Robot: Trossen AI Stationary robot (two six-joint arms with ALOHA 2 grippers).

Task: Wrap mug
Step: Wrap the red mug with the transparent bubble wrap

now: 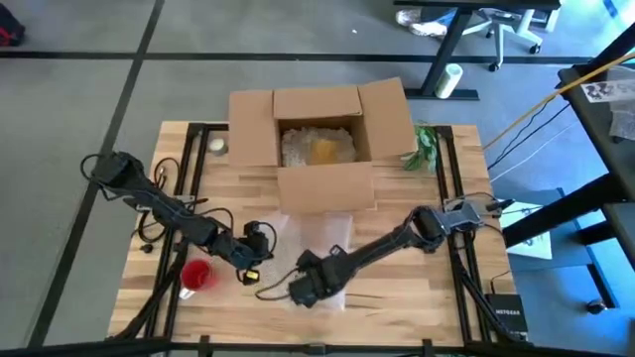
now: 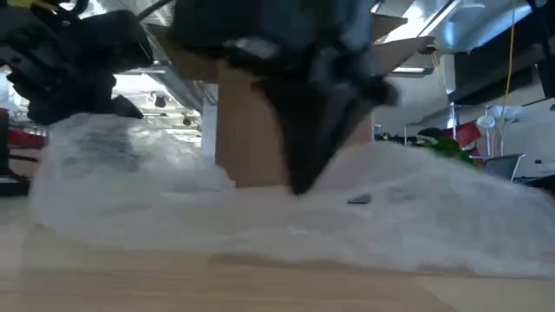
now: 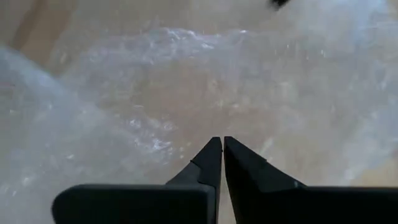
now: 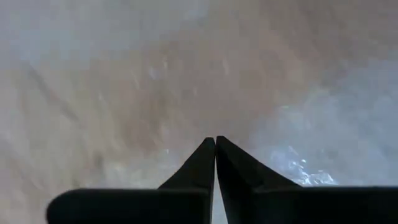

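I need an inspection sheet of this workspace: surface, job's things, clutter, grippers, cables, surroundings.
Surface: wooden table.
Job's things: red mug near the left arm; bubble wrap spread before the open cardboard box.
Clutter: green plant beside the box.
Grippers: left gripper shut above the wrap; right gripper shut, above the wrap.
Cables: yellow cable right of the table.
Surroundings: office chair, desk legs.

White lettering marks a black box (image 1: 508, 315); it reads NETGEAR.
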